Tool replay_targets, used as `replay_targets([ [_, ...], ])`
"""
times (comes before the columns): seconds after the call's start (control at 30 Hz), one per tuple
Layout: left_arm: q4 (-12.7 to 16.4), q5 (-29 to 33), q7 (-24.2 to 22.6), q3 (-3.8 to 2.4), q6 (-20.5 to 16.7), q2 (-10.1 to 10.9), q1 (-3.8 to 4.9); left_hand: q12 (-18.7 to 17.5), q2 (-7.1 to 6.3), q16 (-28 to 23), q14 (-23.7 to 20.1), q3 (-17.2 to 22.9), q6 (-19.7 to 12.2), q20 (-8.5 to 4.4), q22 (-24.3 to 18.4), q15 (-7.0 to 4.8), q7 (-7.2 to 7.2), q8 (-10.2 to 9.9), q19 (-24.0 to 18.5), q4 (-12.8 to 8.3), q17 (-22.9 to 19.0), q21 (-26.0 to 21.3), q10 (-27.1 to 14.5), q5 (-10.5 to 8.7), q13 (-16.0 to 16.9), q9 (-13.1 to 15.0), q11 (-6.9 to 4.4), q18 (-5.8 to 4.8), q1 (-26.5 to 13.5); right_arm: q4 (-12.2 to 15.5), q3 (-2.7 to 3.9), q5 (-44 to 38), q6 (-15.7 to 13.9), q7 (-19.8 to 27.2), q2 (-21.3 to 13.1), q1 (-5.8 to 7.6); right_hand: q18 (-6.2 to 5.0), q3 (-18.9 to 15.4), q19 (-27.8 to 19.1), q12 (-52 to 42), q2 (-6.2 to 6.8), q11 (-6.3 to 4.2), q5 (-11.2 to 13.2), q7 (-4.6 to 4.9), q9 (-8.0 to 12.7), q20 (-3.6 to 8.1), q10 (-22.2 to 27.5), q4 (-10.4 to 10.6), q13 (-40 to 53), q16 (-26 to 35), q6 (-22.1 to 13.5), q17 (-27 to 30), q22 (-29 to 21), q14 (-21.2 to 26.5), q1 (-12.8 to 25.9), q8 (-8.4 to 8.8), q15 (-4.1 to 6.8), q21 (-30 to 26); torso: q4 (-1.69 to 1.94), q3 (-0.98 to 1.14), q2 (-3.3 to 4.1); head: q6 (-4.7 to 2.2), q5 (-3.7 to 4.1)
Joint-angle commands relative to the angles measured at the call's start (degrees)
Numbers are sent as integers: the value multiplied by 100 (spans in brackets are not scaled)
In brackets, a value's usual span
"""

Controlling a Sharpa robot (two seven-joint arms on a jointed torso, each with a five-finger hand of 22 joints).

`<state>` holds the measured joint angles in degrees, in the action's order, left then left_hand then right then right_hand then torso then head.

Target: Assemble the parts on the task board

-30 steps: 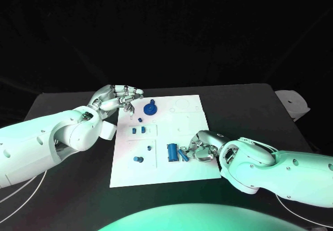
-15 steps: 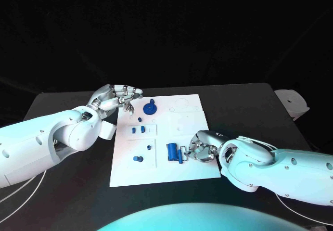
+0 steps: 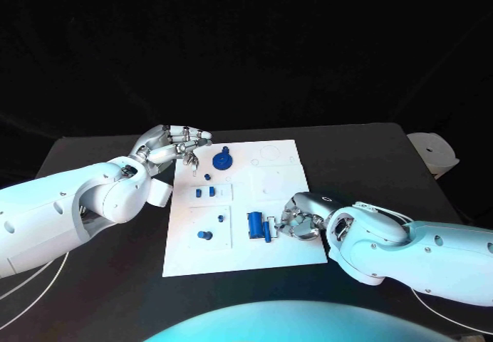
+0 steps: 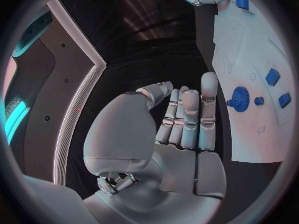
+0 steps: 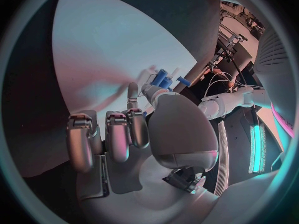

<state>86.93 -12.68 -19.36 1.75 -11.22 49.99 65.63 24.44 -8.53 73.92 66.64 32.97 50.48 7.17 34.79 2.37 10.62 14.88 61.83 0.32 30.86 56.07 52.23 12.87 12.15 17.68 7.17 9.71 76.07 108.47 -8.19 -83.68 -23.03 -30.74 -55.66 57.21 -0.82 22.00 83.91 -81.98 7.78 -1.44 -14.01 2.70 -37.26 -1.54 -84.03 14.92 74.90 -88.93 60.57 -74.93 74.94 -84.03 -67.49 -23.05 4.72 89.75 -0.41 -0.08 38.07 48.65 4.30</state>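
Task board (image 3: 246,246): white plate lying flat at mid-table on the black table (image 3: 400,164). All places given relative to this board.

Right hand (image 3: 295,222): at the board's right edge, near the front, fingers curled in over the surface; fingertips close against a slim blue pin (image 3: 272,229). Whether actually pinched or merely touched, cannot tell. In the right wrist view, curled fingers (image 5: 118,134) over the white plate, small blue pieces (image 5: 163,78) just beyond the thumb.

Blue cylinder (image 3: 255,224): lying on the board just left of the pin, near the front.

Left hand (image 3: 172,144): off the board's far left corner, above the table, holding nothing; fingers straight and side by side in the left wrist view (image 4: 187,114).

Blue gear (image 3: 223,161): near the board's far left corner. Two small blue blocks (image 3: 204,192): left half, mid-depth. Blue knob (image 3: 204,234): left half, towards the front.
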Motion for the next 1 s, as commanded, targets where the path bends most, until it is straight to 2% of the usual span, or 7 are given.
replay_targets([
  [0.03,12,-16,-28,-3,86,-7,3,27,-27,22,-12,26,-37,41,-10,22,16,20,7,8,-9,-31,-45,22,-6,9,2,92,-6,81,1,-69,-262,65,-35,-7,82,-4,609,-32,32,-26,-33,-28,5,43,-312,72,1121,-32,13,-1338,1506,-561,94,-37,41,25,-6,5,-1,-8,-2],
  [0.13,9,-16,-28,-3,89,-8,3,27,-27,22,-12,26,-37,41,-10,22,16,20,7,8,-9,-31,-45,22,-6,9,2,92,-6,160,2,-8,-391,232,-88,-6,82,-57,609,42,163,-19,19,-21,5,39,-285,97,1086,-30,-8,-1334,1506,-560,134,-34,35,25,-6,4,-1,-6,2],
  [0.27,3,-16,-31,-3,89,-14,3,27,-27,22,-12,26,-37,41,-10,22,16,20,7,8,-9,-31,-45,22,-6,9,2,92,-6,234,2,-52,-556,614,-166,-4,82,-129,609,180,422,55,265,67,43,-2,-217,11,1023,-2,-205,-1274,1506,-547,-47,72,-21,25,-5,-1,-6,-15,14],
  [0.43,1,-16,-31,-3,90,-16,3,27,-27,22,-12,26,-37,41,-10,22,16,20,7,8,-9,-31,-45,22,-6,9,2,92,-6,258,2,-265,-634,992,-259,-3,82,-206,609,246,546,170,325,207,144,-81,-169,-58,997,11,-464,-1247,1506,-540,-304,294,-117,25,-4,-2,-4,-11,15],
  [0.63,4,-16,-32,-3,87,-11,3,27,-27,22,-12,26,-37,41,-10,22,16,20,7,8,-9,-31,-45,22,-6,9,2,92,-6,268,-2,-590,-596,1437,-336,-3,82,-296,609,225,616,273,322,325,257,-168,-151,-173,1010,3,-621,-1267,1506,-544,-650,530,-208,25,-9,-5,-2,-21,8],
  [0.9,5,-16,-35,-3,86,-10,2,27,-27,22,-12,26,-37,41,-10,22,16,20,7,8,-9,-31,-45,22,-6,9,2,92,-6,269,-18,-904,-547,1750,-367,-7,70,-337,589,233,639,338,305,399,338,-225,-125,-256,1006,-5,-706,-1284,1489,-546,-887,707,-267,-33,2,-5,-2,-19,19],
  [1.0,4,-16,-35,-3,86,-9,2,27,-27,22,-12,26,-37,41,-10,22,16,20,7,8,-9,-31,-45,22,-6,9,2,92,-6,253,-26,-976,-523,1758,-358,-12,72,-295,593,181,551,321,290,367,332,-236,-144,-263,1029,-3,-538,-1281,1493,-545,-968,674,-264,-21,-1,-3,-2,-25,14],
])
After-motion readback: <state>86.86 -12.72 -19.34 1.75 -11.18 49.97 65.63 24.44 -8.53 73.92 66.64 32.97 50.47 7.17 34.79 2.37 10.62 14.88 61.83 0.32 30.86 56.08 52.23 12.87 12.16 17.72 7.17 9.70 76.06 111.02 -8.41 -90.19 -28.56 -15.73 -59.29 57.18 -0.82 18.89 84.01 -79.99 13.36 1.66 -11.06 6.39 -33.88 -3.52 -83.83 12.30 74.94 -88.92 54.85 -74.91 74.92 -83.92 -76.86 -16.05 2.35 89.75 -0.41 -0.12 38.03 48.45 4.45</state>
